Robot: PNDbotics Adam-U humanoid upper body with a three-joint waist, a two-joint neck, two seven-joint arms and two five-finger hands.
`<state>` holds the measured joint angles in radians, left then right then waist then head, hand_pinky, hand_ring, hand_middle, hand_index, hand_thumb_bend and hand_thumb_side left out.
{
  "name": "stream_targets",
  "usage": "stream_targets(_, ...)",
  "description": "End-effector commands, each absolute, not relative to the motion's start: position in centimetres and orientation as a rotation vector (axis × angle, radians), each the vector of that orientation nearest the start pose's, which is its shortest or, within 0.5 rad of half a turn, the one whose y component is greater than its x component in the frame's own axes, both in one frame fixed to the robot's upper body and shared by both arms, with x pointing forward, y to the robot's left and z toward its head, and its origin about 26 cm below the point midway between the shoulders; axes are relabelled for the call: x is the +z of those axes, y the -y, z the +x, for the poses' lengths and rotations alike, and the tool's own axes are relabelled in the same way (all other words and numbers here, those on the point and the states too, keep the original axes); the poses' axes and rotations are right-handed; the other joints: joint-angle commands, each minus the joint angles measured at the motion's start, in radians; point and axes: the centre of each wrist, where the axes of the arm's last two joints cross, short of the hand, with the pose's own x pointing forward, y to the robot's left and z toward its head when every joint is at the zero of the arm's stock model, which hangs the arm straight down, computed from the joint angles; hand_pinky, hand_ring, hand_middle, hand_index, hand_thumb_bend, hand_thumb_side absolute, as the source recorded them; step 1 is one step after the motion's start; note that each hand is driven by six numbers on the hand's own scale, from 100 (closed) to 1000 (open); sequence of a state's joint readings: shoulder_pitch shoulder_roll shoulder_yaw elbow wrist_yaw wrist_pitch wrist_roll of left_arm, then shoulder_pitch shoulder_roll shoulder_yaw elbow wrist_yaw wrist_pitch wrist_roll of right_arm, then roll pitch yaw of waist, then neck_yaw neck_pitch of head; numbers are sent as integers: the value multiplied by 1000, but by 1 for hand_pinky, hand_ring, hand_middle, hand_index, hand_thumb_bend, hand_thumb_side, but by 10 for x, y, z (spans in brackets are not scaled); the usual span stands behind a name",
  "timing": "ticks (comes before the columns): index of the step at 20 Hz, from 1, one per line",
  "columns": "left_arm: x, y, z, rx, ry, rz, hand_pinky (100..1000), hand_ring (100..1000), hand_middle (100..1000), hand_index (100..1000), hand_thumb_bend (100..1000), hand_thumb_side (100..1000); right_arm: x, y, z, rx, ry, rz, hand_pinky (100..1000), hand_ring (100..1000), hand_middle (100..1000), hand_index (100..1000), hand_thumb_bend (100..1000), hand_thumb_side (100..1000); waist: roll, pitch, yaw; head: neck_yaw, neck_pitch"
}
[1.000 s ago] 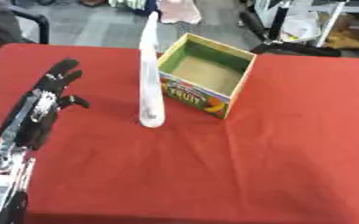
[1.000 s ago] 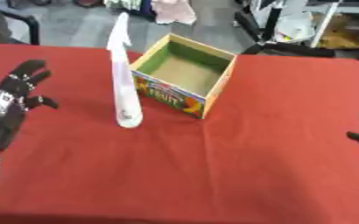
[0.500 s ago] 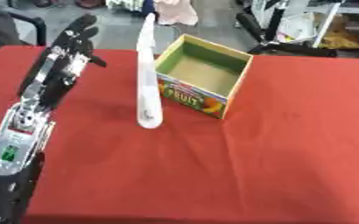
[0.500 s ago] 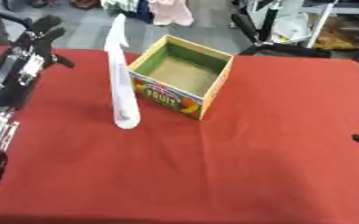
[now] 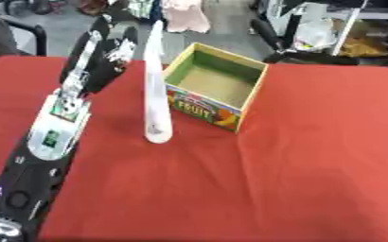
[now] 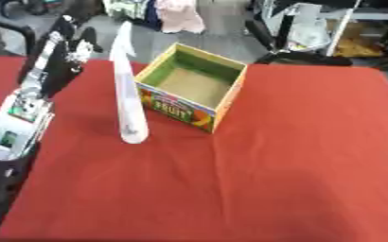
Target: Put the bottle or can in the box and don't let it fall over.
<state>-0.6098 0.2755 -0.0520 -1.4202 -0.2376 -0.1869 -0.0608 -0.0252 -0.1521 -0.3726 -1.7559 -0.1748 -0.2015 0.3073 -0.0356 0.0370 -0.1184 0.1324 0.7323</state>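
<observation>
A red worktop (image 5: 296,189) fills the near ground, bare along its front. From the near left corner the robot's left arm (image 5: 52,137) stretches away over the cloth, black with a silver forearm panel. Farther along stands one tall, slim white bottle (image 5: 154,90), upright on the cloth with its base towards the viewer and its narrow top reaching past the far edge. Just to its right, apart from it, sits one open cardboard box (image 5: 216,87) with a green inside and a fruit print on its front wall; nothing lies in it. The left hand (image 5: 106,52) hovers just left of the bottle's upper part, fingers spread and holding nothing. Whether they touch the bottle I cannot tell. The right hand is out of view. Beyond the worktop lie chairs and floor clutter.
</observation>
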Motion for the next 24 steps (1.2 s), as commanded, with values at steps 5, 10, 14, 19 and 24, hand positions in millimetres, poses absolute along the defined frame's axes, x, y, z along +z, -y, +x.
stream_targets(5, 164, -226, 427, -666, 2128, 293, 632, 1000, 977, 1000, 100, 680, 75, 369, 263, 80, 2042, -133, 800, 1000, 1000, 940, 100, 524, 0, -16, -7, 9, -20)
stream_targets(10, 159, -223, 431, -666, 2093, 292, 623, 1000, 981, 1000, 100, 691, 75, 369, 263, 74, 2043, -137, 800, 1000, 1000, 940, 100, 524, -2, -16, -11, 11, -23)
stream_targets(14, 152, -223, 434, -664, 2048, 299, 615, 1000, 984, 1000, 100, 696, 75, 369, 263, 71, 2045, -138, 800, 1000, 1000, 939, 100, 524, -3, -16, -15, 10, -26)
stream_targets(19, 145, -225, 436, -653, 2010, 309, 604, 1000, 986, 1000, 100, 682, 76, 369, 263, 68, 2045, -139, 800, 1000, 1000, 937, 100, 524, -3, -16, -14, 6, -27)
stream_targets(24, 143, -227, 437, -652, 1987, 305, 580, 1000, 973, 1000, 100, 634, 75, 370, 263, 68, 2045, -140, 800, 1000, 1000, 937, 100, 524, -4, -16, -13, 6, -28)
